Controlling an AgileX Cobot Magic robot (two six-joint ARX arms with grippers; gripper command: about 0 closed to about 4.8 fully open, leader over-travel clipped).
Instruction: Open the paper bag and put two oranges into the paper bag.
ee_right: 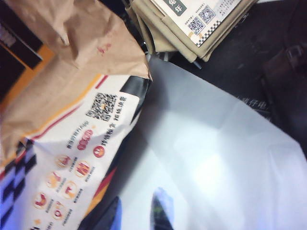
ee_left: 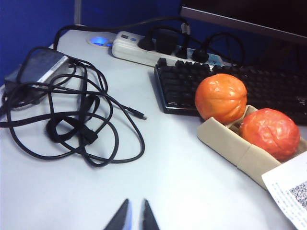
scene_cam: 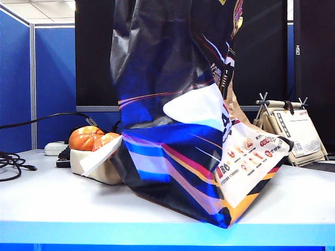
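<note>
On the table (scene_cam: 47, 204), I see the paper bag (scene_cam: 183, 130) towering beside both oranges (scene_cam: 85, 138) in their cream tray (scene_cam: 97, 170). Only my left wrist view shows the closed left gripper (ee_left: 133, 215) over bare tabletop near cables (ee_left: 72, 120). The right gripper (ee_right: 136, 215), slightly parted and empty, hovers beside the bag's white panel (ee_right: 72, 158).

A pale blue-white table (scene_cam: 47, 198) fills the foreground under bright overhead light, with blue office partition walls (scene_cam: 52, 78) and a strip of ceiling panels behind it. A large dark screen (scene_cam: 94, 52) stands at the back of the table. On the table lie a black keyboard (ee_left: 192, 86), a white power strip (ee_left: 139, 48) and a tangle of black cables (ee_left: 81, 120).
</note>
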